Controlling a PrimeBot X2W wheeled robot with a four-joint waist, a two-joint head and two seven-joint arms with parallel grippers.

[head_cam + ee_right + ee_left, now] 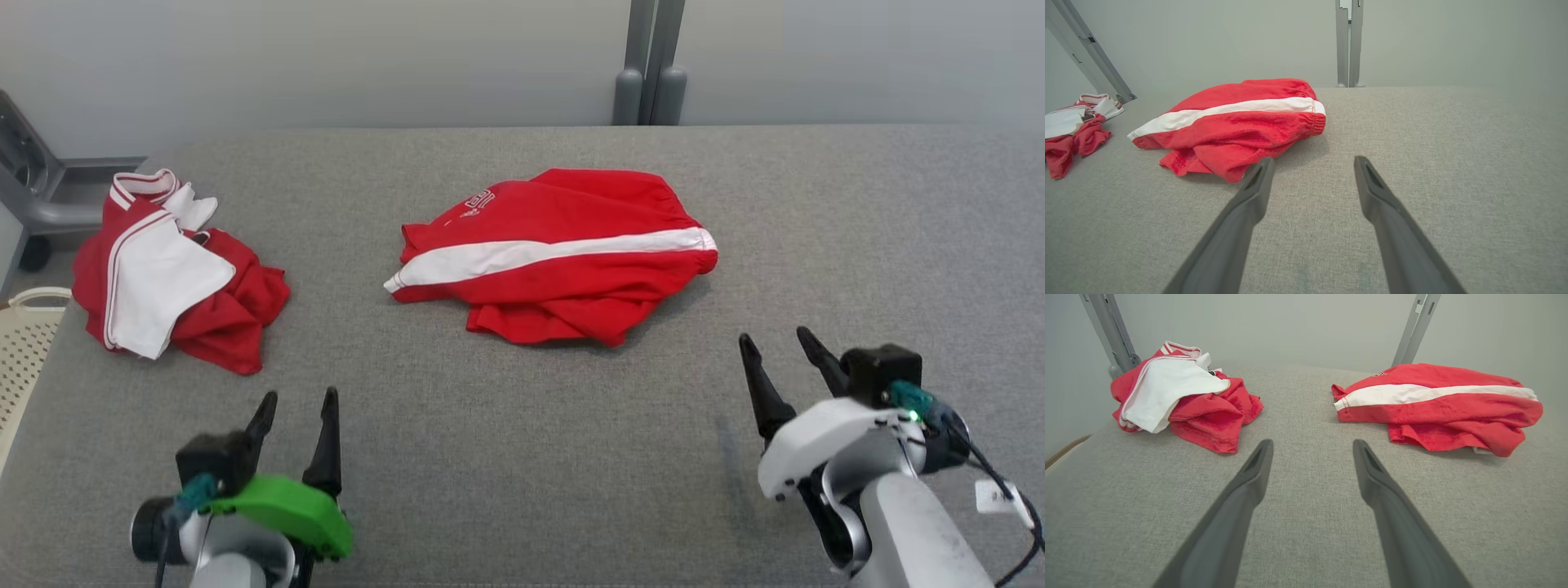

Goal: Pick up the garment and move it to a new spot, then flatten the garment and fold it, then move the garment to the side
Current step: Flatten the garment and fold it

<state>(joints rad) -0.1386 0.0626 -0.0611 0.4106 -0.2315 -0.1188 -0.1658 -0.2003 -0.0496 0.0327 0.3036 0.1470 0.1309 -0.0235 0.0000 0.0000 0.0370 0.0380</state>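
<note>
Grey table (522, 457) runs wide ahead of you. Red shorts (563, 245), likely your garment, lie mid-table, loosely doubled. Long axis and white stripe run left to right, waistband end to your right. A crumpled red-and-white top (175, 269) sits far left. Left tool (300, 394) and right tool (774, 333) are both spread wide and empty. The right one looks nearer the shorts.

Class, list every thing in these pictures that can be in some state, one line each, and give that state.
red garment with white stripe: loosely bunched, not flattened, lying free in the middle of the table.
red and white garment: crumpled in a heap near the table's left edge.
left gripper: open, empty.
right gripper: open, empty.
</note>
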